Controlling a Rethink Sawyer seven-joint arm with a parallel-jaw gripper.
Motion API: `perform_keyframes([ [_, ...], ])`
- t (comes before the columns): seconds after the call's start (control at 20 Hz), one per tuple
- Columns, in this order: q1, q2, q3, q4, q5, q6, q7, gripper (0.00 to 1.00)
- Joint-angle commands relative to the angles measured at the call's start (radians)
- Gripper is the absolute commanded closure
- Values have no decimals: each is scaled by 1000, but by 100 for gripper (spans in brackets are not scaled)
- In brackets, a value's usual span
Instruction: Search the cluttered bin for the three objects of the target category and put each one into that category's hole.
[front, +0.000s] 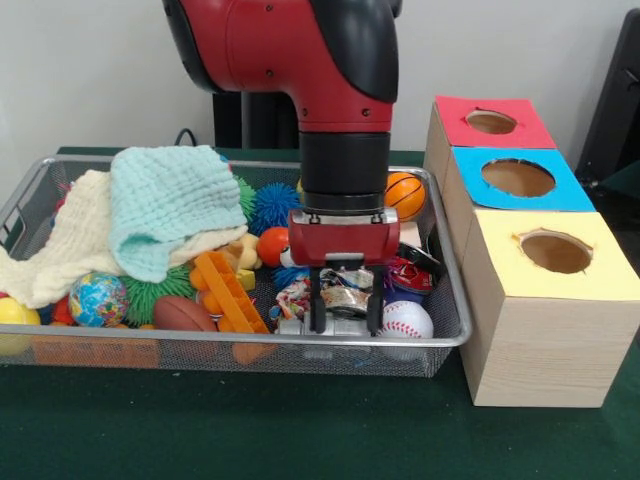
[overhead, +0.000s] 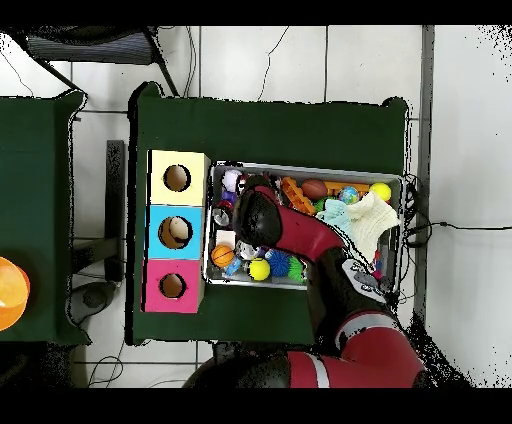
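We are seeing the gripper (front: 346, 318) reaching down into the wire bin (front: 452, 330), its fingers spread around a crinkly foil packet (front: 345, 296) near the bin's front edge, beside a baseball (front: 406, 320). We are judging the search as barely begun, since the bin is full of toys and only the blue box (overhead: 176, 232) seems to be showing something inside. We are counting three boxes with one hole each, the yellow box (front: 553, 252), the blue one and the red box (front: 491, 122), plus two cloths (front: 165, 205).

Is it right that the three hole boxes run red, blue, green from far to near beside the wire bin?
Not quite: the near box has a yellow top, not green. The front view shows red-topped box, blue-topped box, then yellow beside the wire mesh bin.
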Motion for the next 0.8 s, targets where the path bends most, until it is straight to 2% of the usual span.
perform_keyframes([
  [0.05, 17, 28, -69, -27, -53, 131, 85, 0],
  [0.25, 45, -6, -105, 41, -49, 120, 129, 0],
  [0.4, 41, 44, -99, 50, -53, 109, 134, 0],
  [0.55, 30, 96, -83, 24, -46, 142, 119, 0],
  [0.8, 31, 107, -70, 41, -37, 121, 143, 0],
])
